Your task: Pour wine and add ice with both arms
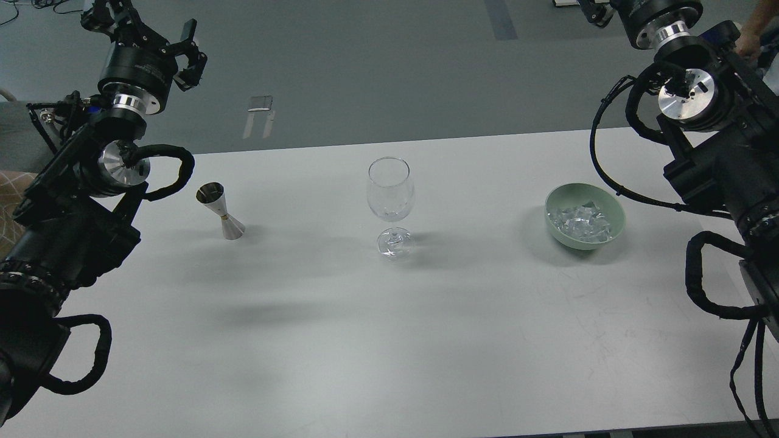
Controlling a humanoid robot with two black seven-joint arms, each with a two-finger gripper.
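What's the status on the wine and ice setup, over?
Left gripper raised beyond the table's far-left corner, holding nothing; right one mostly out of frame. Ice in green bowl, wine glass upright, empty. Jigger untouched. Nothing in the way.

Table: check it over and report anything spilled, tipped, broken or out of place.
Nothing stands out. The metal jigger, the wine glass and the green bowl all stand upright and apart on the white table. The ice is all inside the bowl, and no spill shows.
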